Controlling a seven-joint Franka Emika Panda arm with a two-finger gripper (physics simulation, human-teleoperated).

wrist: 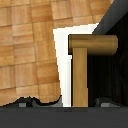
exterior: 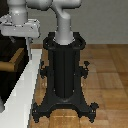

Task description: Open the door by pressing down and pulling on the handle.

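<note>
Small brass-golden lever handle (wrist: 85,60) sat just ahead of the gripper (exterior: 28,50), between its fingers (exterior: 28,49); no contact visible. Finger spacing: cannot tell; very dark flat door panel (wrist: 116,75) lay behind the handle.

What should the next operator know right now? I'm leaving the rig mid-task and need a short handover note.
Claw: hanging above the handle; open or shut cannot be told, and no contact shows.
Handle: brass lever at the exterior view's left edge, on the door.
Door: dark panel at the exterior view's left, behind the white frame; whether it is ajar cannot be told.
Done: claw brought over the handle.
Left: press the handle down, pull the door open.
</note>
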